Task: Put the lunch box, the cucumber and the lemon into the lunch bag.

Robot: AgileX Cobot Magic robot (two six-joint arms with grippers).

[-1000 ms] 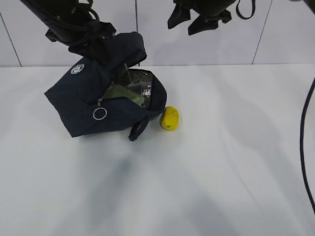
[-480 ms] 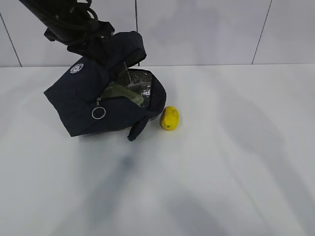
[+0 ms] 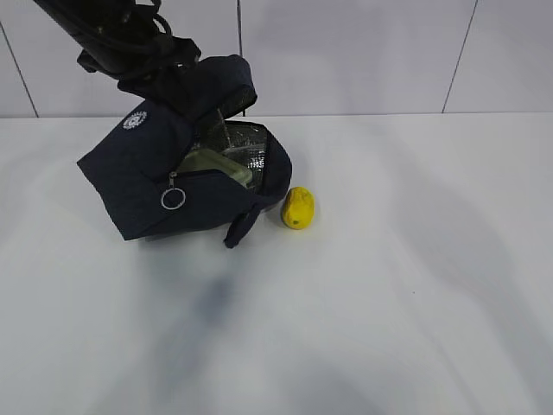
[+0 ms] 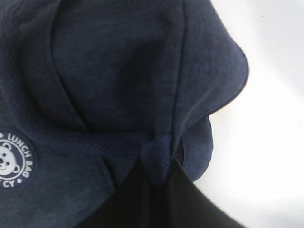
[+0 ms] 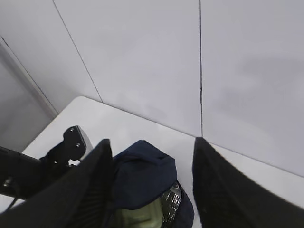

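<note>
The navy lunch bag (image 3: 143, 177) lies tilted on the white table, its mouth gaping toward the right. My left gripper (image 3: 168, 79) is shut on the bag's lid flap (image 4: 156, 154) and holds it up. Inside the mouth shows the pale green lid of the lunch box (image 3: 220, 164), against silver lining. The yellow lemon (image 3: 298, 207) sits on the table just right of the bag's mouth, apart from it. The cucumber is hidden. My right gripper (image 5: 151, 142) is out of the exterior view; it hangs open and empty high above the bag (image 5: 142, 171) and the lunch box (image 5: 142, 216).
A silver ring pull (image 3: 173, 198) dangles on the bag's front, and a loop handle (image 3: 242, 226) droops onto the table beside the lemon. A tiled wall (image 3: 363, 52) stands behind the table. The white tabletop (image 3: 389, 303) stretches to the front and right.
The right gripper, at the top edge of the exterior view a second ago, has gone up out of it. The bag, lemon and left arm have barely moved.
</note>
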